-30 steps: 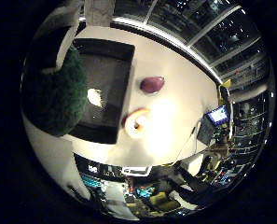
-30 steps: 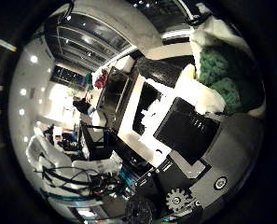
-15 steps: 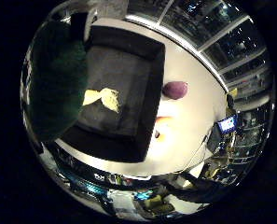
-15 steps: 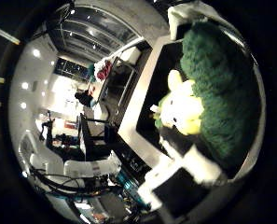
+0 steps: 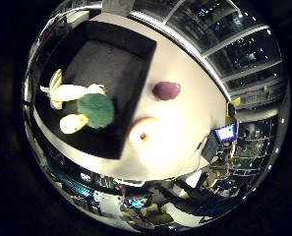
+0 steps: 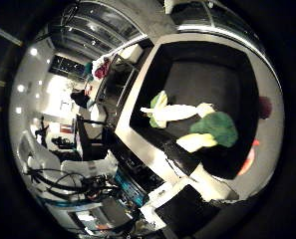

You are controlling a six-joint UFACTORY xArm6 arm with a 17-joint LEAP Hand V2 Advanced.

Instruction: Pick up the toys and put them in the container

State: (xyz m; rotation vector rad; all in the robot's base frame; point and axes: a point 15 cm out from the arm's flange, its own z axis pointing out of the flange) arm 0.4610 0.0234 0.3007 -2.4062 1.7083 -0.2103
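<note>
Hand point(image 6: 187, 199) state: empty, only white and black parts at the view's edge. Broccoli point(image 5: 96, 110) and corn point(image 5: 69, 92) lie in bin point(image 5: 131, 39). Little-finger view alone shows peach point(image 5: 142, 132) and purple toy point(image 5: 166, 90) fully, on table point(image 5: 185, 123).

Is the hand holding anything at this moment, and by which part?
Nothing is held: the green toy lies in the black container, clear of the hand.
</note>
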